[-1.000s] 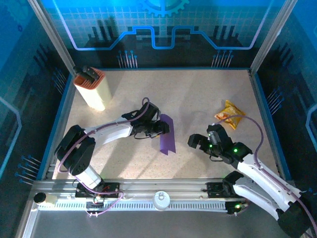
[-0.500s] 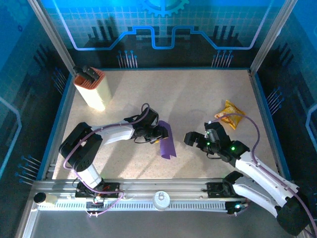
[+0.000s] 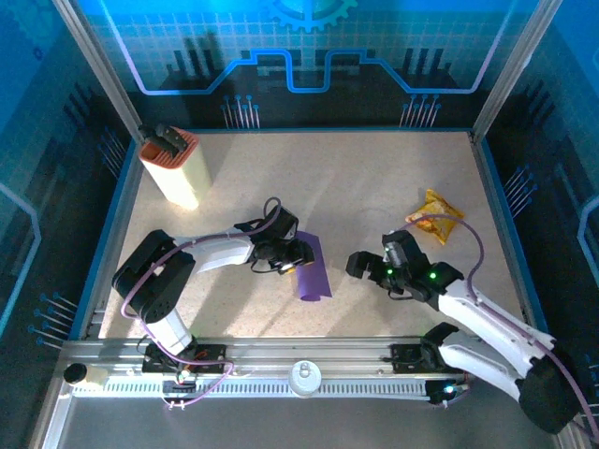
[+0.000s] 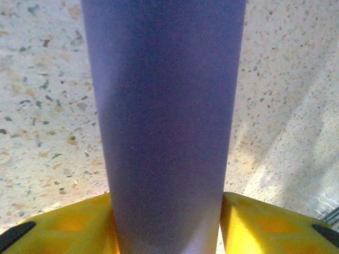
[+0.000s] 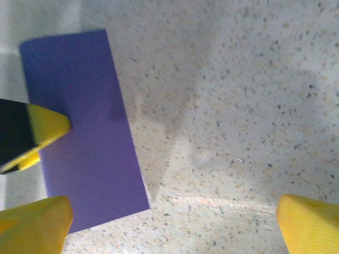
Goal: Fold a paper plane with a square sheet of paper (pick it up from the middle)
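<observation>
The purple paper (image 3: 315, 277) is a narrow folded rectangle on the speckled table, just left of centre. My left gripper (image 3: 298, 257) is at its left side. In the left wrist view the paper (image 4: 167, 106) runs up between the yellow fingertips (image 4: 254, 227), which touch both of its long edges; this gripper (image 4: 167, 233) is shut on it. My right gripper (image 3: 360, 265) stands open a little to the right of the paper, with bare table and a corner of the paper showing between its fingers (image 5: 175, 227). The right wrist view has the paper (image 5: 90, 148) at its left, a left fingertip (image 5: 45, 127) over its edge.
A yellow-orange snack packet (image 3: 432, 215) lies at the right, behind the right arm. A tall cream-and-orange box (image 3: 173, 170) stands at the back left. Blue walls and metal posts fence the table; a rail (image 3: 299, 360) runs along the near edge.
The left gripper has drawn the paper slightly nearer and turned it more upright in the top view. The right gripper has moved left, closer to the paper.
</observation>
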`<action>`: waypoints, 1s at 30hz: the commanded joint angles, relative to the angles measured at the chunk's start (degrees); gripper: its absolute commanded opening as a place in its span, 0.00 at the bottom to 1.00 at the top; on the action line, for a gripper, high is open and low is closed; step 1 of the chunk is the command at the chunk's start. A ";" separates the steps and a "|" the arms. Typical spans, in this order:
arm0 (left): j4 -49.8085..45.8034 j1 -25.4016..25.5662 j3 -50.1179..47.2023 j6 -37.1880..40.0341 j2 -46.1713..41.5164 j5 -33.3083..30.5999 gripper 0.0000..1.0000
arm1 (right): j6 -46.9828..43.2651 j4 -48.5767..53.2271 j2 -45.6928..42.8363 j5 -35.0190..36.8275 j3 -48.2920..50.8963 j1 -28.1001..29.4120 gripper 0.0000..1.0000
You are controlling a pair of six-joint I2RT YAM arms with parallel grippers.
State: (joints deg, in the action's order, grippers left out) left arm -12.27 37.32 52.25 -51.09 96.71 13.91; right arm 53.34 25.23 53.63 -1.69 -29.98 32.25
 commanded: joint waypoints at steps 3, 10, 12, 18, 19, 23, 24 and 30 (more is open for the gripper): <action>-5.37 -0.32 1.82 3.46 0.32 -2.41 0.59 | -0.50 -1.55 2.48 -1.44 -1.46 1.33 1.00; -9.69 -0.40 2.78 7.61 -1.27 -6.07 0.69 | -1.79 -3.04 5.49 -3.36 -3.04 2.01 1.00; -10.37 -0.42 2.91 8.28 -1.95 -6.60 0.69 | -1.73 -3.68 6.39 -3.93 -3.07 2.19 0.99; -13.08 -0.58 2.66 7.70 -2.38 -10.80 0.68 | -2.73 -13.24 9.58 -11.94 -2.33 3.07 0.69; -13.08 -0.67 2.60 7.69 -2.29 -10.96 0.67 | -2.80 -14.73 10.45 -13.05 -2.44 3.27 0.65; -11.66 -0.66 1.62 7.34 -2.62 -10.99 0.62 | -3.01 -18.80 15.28 -14.75 -3.68 4.38 0.46; -11.55 -0.67 1.63 7.40 -2.73 -11.06 0.61 | -3.01 -19.61 16.61 -15.21 -3.91 4.64 0.42; -12.06 -0.76 2.01 8.93 -1.56 -10.77 0.59 | -2.80 -23.81 23.86 -16.27 -5.87 6.14 0.29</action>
State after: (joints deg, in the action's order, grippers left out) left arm -22.68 37.15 53.56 -44.23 95.59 3.40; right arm 50.76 5.41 75.35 -15.84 -33.95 37.28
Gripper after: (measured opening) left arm 0.589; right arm 0.296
